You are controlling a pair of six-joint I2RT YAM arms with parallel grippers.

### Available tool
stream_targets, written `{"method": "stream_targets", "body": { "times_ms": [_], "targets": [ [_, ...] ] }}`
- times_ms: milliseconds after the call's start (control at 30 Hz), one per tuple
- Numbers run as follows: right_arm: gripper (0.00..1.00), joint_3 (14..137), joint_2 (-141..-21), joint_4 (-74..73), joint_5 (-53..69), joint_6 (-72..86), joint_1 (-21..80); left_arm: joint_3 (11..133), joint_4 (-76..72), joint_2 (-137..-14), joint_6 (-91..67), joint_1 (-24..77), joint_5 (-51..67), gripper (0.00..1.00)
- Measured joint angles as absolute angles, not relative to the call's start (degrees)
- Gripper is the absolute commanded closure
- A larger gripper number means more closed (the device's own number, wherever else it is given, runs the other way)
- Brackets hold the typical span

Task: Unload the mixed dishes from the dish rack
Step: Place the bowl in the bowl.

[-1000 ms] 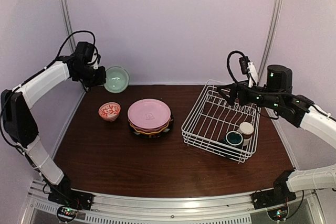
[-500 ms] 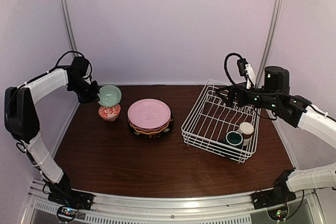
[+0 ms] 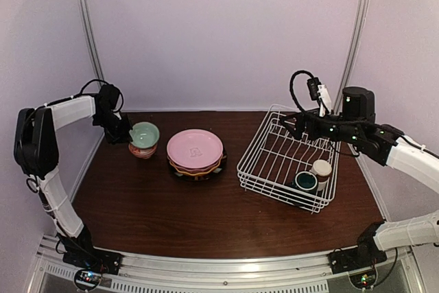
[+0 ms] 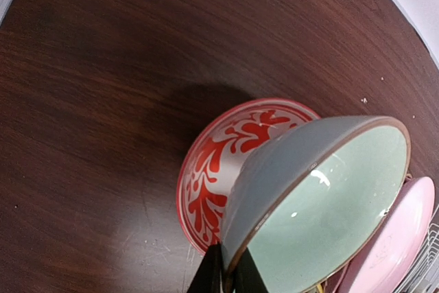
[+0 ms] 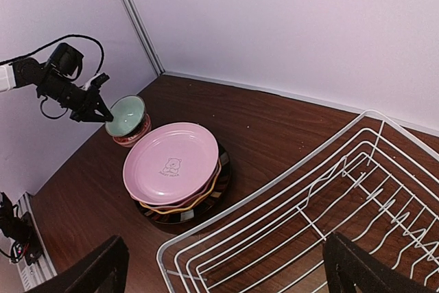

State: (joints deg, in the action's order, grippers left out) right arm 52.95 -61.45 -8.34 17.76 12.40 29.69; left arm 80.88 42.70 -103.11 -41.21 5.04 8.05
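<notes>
Sitting mid-frame was a plate stack (image 3: 195, 150) topped pink, the dish rack (image 3: 274, 156) at right holding two cups (image 3: 320, 169) in its lower corner. At left, the left gripper (image 3: 125, 135) pinched the rim of the tilted pale green bowl (image 4: 322, 204) over the red-patterned bowl (image 4: 219, 162); the right gripper (image 3: 293, 121) hung spread wide above the rack.
</notes>
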Motion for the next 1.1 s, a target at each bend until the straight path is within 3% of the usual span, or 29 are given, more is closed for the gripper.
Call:
{"method": "stream_targets", "body": {
  "times_ms": [467, 633, 800, 1100],
  "targets": [
    [0.0, 52.95, -61.84, -8.34, 17.82, 12.4, 29.69, 79.81, 38.0, -106.3, -43.31, 2.66, 14.17, 0.76],
    [0.0, 52.95, -61.89, -8.34, 17.96, 12.4, 29.69, 79.77, 37.34, -106.39, -43.44, 2.61, 14.83, 0.59],
    [0.0, 53.04, -62.24, -8.6, 17.98, 12.34, 29.69, 79.44, 37.8, -106.39, -43.24, 2.61, 14.35, 0.34],
    [0.0, 56.49, -62.7, -16.58, 17.1, 11.22, 29.69, 79.5, 38.79, -103.33, -42.3, 2.61, 10.9, 0.17]
  ]
}}
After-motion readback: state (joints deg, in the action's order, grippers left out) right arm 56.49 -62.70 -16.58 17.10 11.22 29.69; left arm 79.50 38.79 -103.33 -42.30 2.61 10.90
